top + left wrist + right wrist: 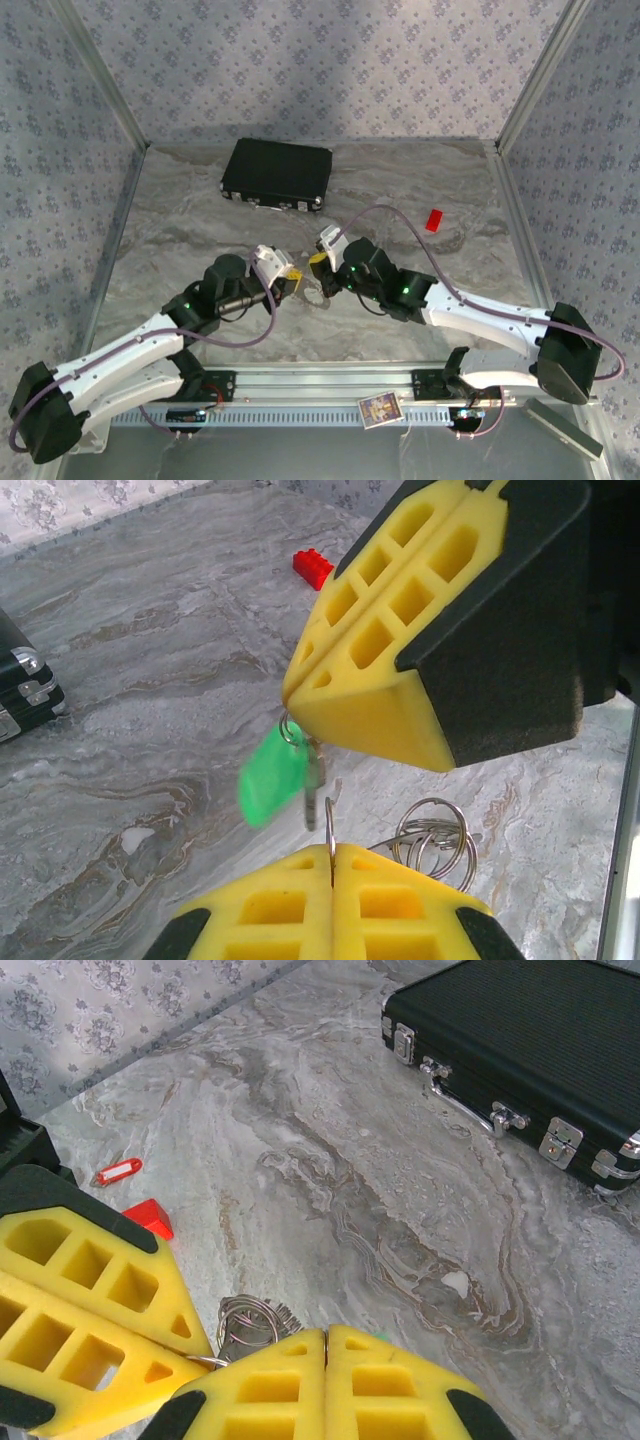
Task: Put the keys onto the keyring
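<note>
Jaws both closed | left jaws: keyring (330,830) | right jaws: green key (272,775)

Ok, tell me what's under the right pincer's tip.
A green tag and a silver key hang from a small ring pinched in the shut right pincer. Below lies the marbled table. How much ring sits between the pads is covered.
</note>
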{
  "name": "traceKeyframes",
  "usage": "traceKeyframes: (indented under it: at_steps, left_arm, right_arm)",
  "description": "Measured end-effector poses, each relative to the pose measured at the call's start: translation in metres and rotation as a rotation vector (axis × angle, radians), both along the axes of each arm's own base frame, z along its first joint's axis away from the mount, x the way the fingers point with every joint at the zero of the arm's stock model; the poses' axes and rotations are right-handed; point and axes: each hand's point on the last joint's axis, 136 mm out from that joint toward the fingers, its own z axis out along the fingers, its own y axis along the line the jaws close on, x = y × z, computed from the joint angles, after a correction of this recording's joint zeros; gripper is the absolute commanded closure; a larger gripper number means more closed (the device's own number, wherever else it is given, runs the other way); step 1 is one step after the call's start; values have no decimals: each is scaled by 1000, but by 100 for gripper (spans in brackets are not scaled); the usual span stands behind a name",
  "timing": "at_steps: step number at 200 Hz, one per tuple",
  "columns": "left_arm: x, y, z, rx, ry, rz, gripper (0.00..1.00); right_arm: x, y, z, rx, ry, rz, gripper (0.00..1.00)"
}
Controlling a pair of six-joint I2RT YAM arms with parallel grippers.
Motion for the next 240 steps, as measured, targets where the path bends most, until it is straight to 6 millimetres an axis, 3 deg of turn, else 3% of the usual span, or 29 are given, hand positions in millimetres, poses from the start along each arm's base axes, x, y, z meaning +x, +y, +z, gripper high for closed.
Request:
traceKeyframes:
  at_steps: [74,139,240]
  left_arm:
    - [1,1,0,-26,43,31,100]
    - [2,0,0,-68,114,62,100]
    - [3,0,0,-91,145,76,100]
  right_arm:
    - [0,-6,4,-37,-55,123,100]
    - [-18,9,-7,-16,14,277,100]
    - [-13,15,-7,7,19,266,100]
